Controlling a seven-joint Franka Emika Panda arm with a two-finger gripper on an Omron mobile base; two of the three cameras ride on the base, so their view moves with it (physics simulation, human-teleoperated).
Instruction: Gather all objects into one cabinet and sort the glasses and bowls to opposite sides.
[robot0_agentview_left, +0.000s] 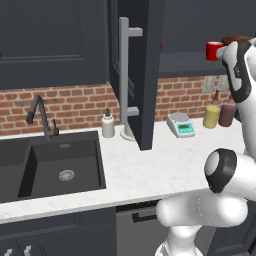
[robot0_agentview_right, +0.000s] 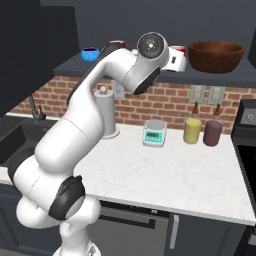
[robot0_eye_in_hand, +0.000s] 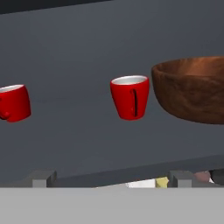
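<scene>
**Desk:** Where are the task pieces, taking the brown bowl as reference?

**Me:** I have the brown bowl sitting on the floor of the open cabinet, at its right end. Just left of it, apart from it, stands a red cup with its handle turned toward my hand camera. A second red cup is further left along the same shelf. The blue bowl is at the far left end, well apart from the brown one.

**Desk:** Gripper?

**Me:** The gripper is spread wide and holds nothing; both fingertips sit low in the hand view, facing the nearer red cup and the brown bowl from in front of the shelf edge.

**Desk:** Door?

**Me:** The cabinet door is swung open, its grey bar handle facing the sink. Below the brown bowl, on the counter, I note a yellow jar and a dark jar side by side.
</scene>
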